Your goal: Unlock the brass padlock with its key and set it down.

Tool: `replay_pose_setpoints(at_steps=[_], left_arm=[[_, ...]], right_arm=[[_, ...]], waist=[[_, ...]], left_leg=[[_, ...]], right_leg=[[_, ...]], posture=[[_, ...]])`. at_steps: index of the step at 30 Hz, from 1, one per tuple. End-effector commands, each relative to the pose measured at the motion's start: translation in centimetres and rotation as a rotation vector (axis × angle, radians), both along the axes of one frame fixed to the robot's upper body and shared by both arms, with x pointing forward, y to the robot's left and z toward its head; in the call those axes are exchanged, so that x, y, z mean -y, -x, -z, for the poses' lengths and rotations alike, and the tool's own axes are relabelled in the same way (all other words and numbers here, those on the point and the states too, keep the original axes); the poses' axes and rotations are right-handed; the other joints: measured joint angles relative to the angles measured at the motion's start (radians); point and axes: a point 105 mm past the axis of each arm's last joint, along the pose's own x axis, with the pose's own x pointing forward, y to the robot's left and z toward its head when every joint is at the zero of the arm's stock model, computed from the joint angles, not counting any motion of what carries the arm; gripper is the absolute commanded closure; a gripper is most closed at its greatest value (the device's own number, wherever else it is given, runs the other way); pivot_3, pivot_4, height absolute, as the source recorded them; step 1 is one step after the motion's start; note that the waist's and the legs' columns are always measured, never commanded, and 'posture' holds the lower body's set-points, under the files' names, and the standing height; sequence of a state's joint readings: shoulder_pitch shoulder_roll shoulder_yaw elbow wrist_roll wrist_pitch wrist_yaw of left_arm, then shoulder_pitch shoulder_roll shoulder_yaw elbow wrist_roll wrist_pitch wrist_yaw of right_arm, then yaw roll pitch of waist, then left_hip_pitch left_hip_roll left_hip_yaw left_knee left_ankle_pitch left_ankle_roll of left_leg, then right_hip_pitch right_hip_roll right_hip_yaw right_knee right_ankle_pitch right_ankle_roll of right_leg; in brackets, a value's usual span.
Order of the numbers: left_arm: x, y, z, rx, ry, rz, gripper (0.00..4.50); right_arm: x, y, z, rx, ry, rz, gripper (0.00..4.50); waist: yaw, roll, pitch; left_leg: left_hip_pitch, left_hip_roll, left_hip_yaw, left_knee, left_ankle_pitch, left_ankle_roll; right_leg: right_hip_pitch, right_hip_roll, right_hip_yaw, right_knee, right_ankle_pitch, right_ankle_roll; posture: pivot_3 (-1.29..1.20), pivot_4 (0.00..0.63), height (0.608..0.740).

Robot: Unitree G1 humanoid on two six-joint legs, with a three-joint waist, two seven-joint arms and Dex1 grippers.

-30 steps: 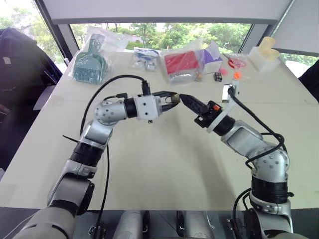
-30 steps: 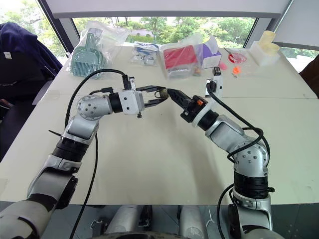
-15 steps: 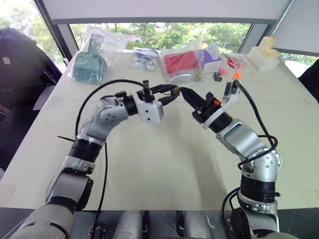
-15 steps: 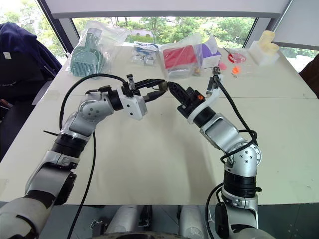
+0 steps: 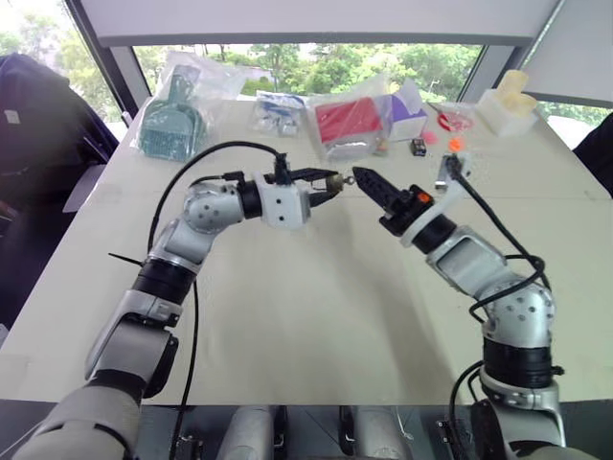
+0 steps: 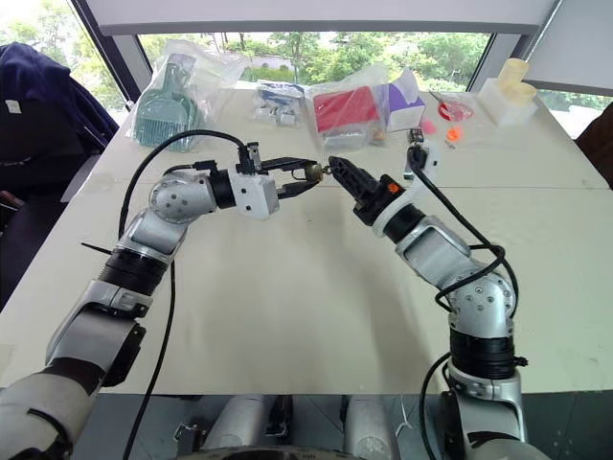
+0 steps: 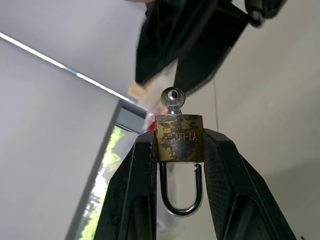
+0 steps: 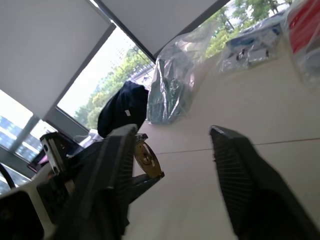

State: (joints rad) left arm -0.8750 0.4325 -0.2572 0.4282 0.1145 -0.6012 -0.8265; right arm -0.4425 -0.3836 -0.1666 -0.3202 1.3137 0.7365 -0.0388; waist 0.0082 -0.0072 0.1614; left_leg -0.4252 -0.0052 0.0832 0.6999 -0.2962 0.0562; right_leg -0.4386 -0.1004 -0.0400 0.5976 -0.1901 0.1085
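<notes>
My left gripper [image 5: 327,182] is held level above the table, shut on the brass padlock [image 7: 179,139], which is clamped by its sides between the two black fingers [image 7: 135,175]. The key [image 7: 172,98] sticks out of the lock's end, its round head bare. The silvery shackle [image 7: 181,200] hangs toward the wrist, with one leg clear of the body. My right gripper [image 8: 172,132] faces the lock from the right, open, its fingers spread on either side of the key's head and not touching it.
The white table [image 5: 316,316] lies below both arms. Along its far edge are a bagged green tool [image 5: 172,125], a bagged red item [image 5: 347,120], a purple box [image 5: 407,113], a small black box [image 5: 419,147], orange bits [image 5: 454,144] and a white block [image 5: 506,105].
My right gripper, shut at the key's head before, has opened and let go of it, leaving the key in the lock. The left gripper has kept its hold on the padlock.
</notes>
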Motion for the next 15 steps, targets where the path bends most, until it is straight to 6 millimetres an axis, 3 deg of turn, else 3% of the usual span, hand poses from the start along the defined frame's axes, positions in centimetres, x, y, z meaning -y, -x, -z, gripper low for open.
replay_pose_setpoints(at_steps=[1, 15], left_arm=[[-0.1, 0.1, -1.8, 0.026, 0.031, 0.023, 3.79], [1.1, 2.1, -1.2, 0.068, -0.008, 0.131, 3.79]], right_arm=[[0.4, 0.6, -1.1, 0.094, 0.086, -0.041, 0.04], [-0.9, 1.1, -0.1, 0.111, 0.170, -0.161, 0.04]], waist=[[0.000, 0.000, 0.000], [0.003, 0.000, 0.000]], left_leg=[[0.000, 0.000, 0.000, 0.000, 0.000, 0.000], [0.000, 0.000, 0.000, 0.000, 0.000, 0.000]], right_leg=[[0.000, 0.000, 0.000, 0.000, 0.000, 0.000], [0.000, 0.000, 0.000, 0.000, 0.000, 0.000]], posture=[[0.00, 0.150, 0.740], [0.00, 0.150, 0.740]])
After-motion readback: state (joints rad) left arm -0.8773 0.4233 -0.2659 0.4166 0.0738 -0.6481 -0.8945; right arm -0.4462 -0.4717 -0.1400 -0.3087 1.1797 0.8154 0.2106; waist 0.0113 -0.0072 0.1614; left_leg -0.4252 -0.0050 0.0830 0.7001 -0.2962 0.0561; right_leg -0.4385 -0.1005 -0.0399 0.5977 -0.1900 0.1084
